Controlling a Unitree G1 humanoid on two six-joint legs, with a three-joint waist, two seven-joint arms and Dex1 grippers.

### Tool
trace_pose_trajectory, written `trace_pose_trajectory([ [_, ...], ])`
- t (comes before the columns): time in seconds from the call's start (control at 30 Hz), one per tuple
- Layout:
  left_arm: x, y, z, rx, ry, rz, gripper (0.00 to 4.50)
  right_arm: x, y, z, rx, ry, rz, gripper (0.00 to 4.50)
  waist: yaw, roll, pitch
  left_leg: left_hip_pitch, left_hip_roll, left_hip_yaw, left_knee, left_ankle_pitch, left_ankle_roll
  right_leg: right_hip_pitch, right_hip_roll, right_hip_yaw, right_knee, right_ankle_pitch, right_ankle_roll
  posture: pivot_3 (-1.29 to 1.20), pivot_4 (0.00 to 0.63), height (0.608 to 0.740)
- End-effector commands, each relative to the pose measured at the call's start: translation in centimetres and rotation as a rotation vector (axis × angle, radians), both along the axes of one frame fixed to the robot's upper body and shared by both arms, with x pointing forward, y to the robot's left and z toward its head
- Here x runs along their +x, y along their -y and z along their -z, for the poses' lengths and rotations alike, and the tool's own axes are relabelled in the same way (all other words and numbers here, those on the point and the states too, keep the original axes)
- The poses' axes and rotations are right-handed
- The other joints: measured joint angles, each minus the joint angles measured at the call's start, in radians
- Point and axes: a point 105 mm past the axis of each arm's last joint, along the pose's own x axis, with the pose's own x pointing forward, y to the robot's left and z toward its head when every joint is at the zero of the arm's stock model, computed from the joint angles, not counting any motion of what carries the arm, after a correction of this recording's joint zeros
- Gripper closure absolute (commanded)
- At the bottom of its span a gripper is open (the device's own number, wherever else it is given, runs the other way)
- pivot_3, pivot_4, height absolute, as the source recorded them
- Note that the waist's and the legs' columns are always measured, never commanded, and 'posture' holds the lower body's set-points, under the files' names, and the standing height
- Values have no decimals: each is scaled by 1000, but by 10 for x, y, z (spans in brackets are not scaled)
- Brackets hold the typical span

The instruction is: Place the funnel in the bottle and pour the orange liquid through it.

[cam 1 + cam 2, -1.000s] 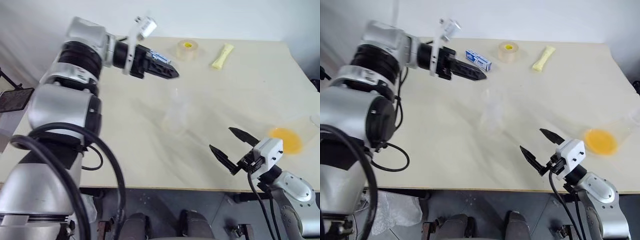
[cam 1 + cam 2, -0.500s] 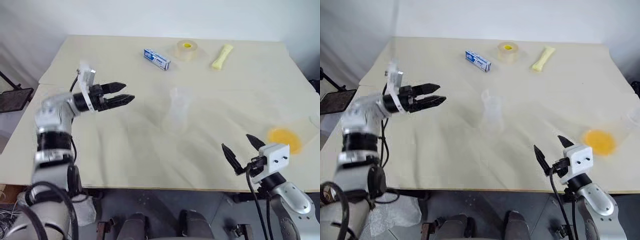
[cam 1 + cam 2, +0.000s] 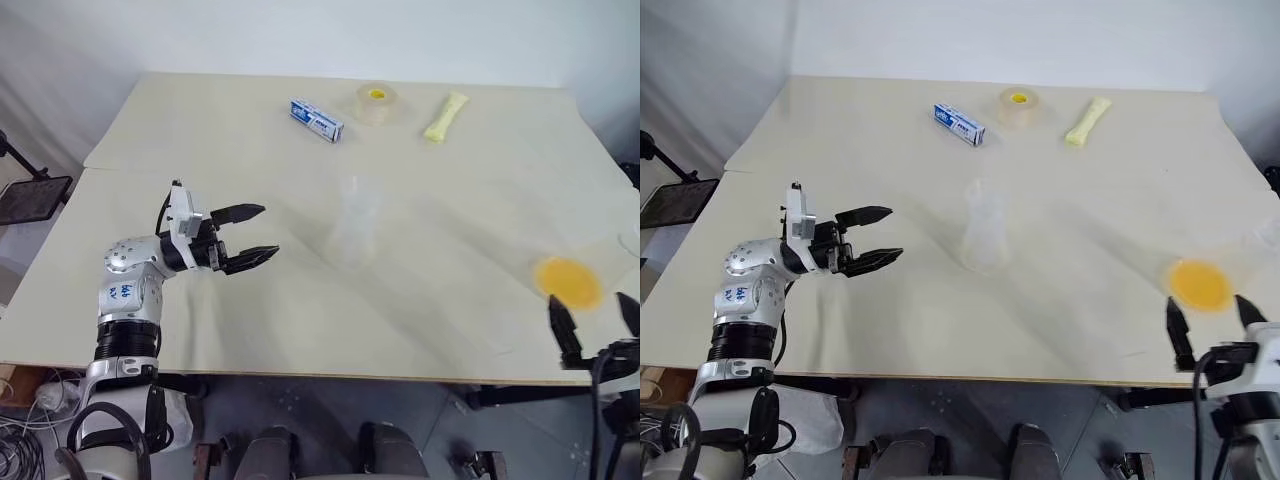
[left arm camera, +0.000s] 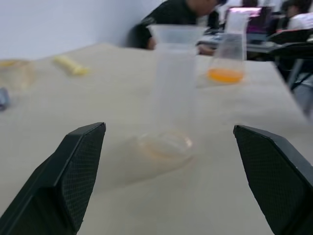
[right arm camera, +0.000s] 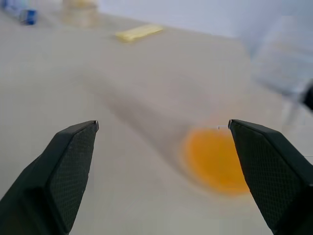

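I am holding my left gripper [image 3: 258, 236] low over the left part of the table [image 3: 200, 130], and its two black fingers are standing wide apart with nothing between them. It is pointing toward the middle of the table, where a clear container [image 3: 357, 225] is standing upright. In my left wrist view this clear container [image 4: 172, 93] is sitting between my two fingers [image 4: 73, 171] but well apart from them, and it looks like a tall cup with a wide mouth and a faint orange ring at the bottom. I cannot tell if this one is the funnel.

My right gripper [image 3: 1210, 325] is waiting at the near right edge of the table, also with the fingers spread apart and empty. Just beyond it the orange liquid [image 3: 1200, 284] is lying in the round base of a clear flask; in the left wrist view the flask is standing upright, tapering to a narrow neck, well apart from the clear container. In my right wrist view the orange liquid [image 5: 215, 159] is showing between my fingers, blurred.

At the far side of the table a blue and white box [image 3: 316, 119], a tape roll [image 3: 376, 100] and a pale yellow packet [image 3: 445, 113] are lying in a row. A person in dark clothes [image 4: 173, 14] is sitting behind the table.
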Motion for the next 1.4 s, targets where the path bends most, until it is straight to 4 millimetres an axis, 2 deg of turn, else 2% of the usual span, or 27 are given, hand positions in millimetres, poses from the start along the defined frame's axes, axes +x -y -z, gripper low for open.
trace_pose_trajectory([
  [0.03, -5, 0, -9, -25, 26, 64, 41, -3, 22, -7, -40, 36, 76, 0, -1, 0, 0, 0, 0, 0, 0, 0, 0, 0, 0, 0, 0, 0, 0, 0, 150, 740],
  [0.3, -6, 3, -7, -30, 28, 67, 41, 25, 48, -18, -51, 69, 117, 0, -1, 0, 0, 0, 1, 1, 0, 0, 0, -1, 0, 2, 0, 0, 0, 0, 150, 740],
  [0.57, -7, 4, -5, -33, 35, 45, 41, 45, 63, -27, -76, 84, 157, 0, -1, 1, 0, 0, 1, 1, 0, 0, 0, -1, 0, 2, 0, 0, 0, 0, 150, 740],
  [0.93, -10, 5, -4, -40, 42, 24, 41, 68, 70, -40, -97, 113, 190, 0, 1, 1, 0, -1, 2, 1, 0, 0, 0, -1, 0, 2, 0, 0, 0, 0, 150, 740],
  [1.03, -11, 5, -4, -43, 44, 20, 41, 76, 77, -46, -78, 134, 232, 0, -2, 1, 0, -1, 2, 2, 0, 0, 0, -1, -1, 2, 0, 0, 0, 0, 150, 740],
  [1.23, -13, 4, -3, -49, 47, 2, 41, 89, 77, -48, -32, 131, 253, 0, -8, 1, -1, -1, 2, 1, 0, 0, 0, -1, 0, 2, 0, 0, 0, 0, 150, 740],
  [1.27, -13, 4, -3, -49, 47, 1, 0, 89, 77, -48, -32, 133, 254, 399, -8, 1, -1, -1, 3, 1, -1, 0, 0, -1, 0, 2, 0, 0, 0, 0, 150, 740],
  [1.3, -13, 4, -3, -49, 47, 0, 0, 89, 76, -48, -33, 135, 255, 555, -6, 1, -1, -1, 3, 1, -1, 0, 0, -1, -1, 2, 0, 0, 0, 0, 150, 740],
  [1.4, -14, 3, -3, -48, 47, -5, 0, 88, 76, -47, -15, 141, 271, 1530, -5, 1, -1, -1, 3, 1, 0, 0, 0, -1, -1, 2, 0, 0, 0, 0, 150, 740],
])
